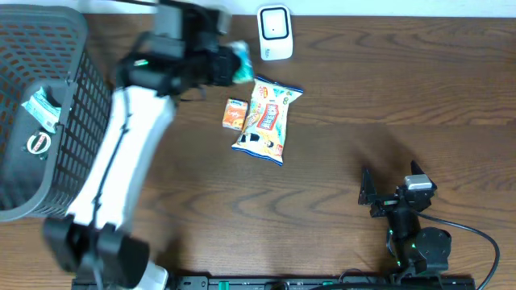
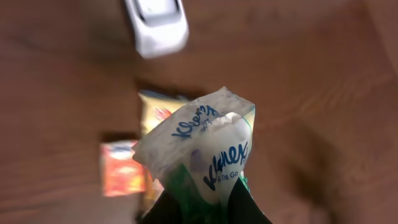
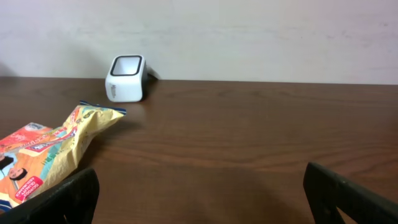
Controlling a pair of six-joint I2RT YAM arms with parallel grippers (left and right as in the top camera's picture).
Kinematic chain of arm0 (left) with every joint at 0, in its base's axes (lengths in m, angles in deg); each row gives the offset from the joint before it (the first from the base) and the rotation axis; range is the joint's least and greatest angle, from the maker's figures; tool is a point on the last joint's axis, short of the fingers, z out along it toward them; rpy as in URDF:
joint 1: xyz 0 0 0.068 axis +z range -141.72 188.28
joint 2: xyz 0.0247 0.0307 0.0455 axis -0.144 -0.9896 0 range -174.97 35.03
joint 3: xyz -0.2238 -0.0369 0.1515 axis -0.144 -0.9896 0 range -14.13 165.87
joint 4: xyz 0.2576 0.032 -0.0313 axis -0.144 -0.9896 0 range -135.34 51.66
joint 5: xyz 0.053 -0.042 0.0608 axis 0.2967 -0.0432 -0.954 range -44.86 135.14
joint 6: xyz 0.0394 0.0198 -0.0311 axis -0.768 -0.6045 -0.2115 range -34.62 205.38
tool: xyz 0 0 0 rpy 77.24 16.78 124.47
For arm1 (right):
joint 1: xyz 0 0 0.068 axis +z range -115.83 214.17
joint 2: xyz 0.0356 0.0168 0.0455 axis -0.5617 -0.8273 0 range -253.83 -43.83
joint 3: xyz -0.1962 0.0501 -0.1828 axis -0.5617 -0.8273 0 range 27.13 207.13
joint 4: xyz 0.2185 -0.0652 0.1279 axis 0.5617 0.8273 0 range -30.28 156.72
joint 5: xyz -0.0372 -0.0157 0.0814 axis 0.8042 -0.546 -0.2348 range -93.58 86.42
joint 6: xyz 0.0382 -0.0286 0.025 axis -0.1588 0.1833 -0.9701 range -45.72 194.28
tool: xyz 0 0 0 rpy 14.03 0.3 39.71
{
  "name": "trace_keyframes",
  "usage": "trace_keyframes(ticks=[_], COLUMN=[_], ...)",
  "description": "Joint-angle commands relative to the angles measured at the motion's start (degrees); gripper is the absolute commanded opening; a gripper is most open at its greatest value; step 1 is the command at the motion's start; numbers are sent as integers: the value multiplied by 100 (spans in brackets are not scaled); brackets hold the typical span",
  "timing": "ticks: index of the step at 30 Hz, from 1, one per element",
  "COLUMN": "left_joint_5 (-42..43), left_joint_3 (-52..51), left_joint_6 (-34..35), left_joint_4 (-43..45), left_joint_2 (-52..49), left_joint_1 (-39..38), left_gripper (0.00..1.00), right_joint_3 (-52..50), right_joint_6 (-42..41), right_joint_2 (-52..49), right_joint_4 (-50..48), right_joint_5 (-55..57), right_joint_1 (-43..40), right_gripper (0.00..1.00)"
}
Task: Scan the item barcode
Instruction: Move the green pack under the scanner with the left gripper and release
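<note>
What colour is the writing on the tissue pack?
Blue writing on the soft white-and-green plastic tissue pack; clearest in the left wrist view.

Table dark wood, smooth; tissue pack glossy plastic film; scanner probably plastic.

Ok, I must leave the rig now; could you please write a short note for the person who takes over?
Left gripper: shut on the Kleenex pack, held above the table, close to the white scanner.
Right gripper: open, empty, low at the table's right side.
On the table: snack bag and small orange box, side by side. The basket at left holds small items.
Done: pack picked up.
Left: show its barcode to the scanner; whether it was read cannot be told.
</note>
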Motion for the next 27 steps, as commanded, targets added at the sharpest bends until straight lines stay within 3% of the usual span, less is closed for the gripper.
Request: trace_keyframes(ticks=[1,8,18,23,25,27], left_joint_5=[-42,-66,-61,-63,-61,-61], left_joint_3=[35,35,35,35,35,37], left_joint_6=[459,457,461,457,459,459], left_joint_4=[125,435,476,516,599,629], left_joint_2=[-466,-1344,-2291,-2367,-2367,-2358], left_joint_1=[-511,-1272,-1672,-1794,-1805,-1801], left_gripper=[8,8,9,25,47,47], right_joint_3=[-4,-4,-4,-4,-4,-4], right_joint_6=[-81,-81,-81,-81,-79,-81], right_joint_2=[31,31,31,31,31,31], right_joint_4=[26,26,26,26,26,26], right_joint_5=[4,4,4,4,4,4], right_joint_1=[-11,-11,-11,-11,-11,-11], right_gripper=[99,99,99,99,99,99])
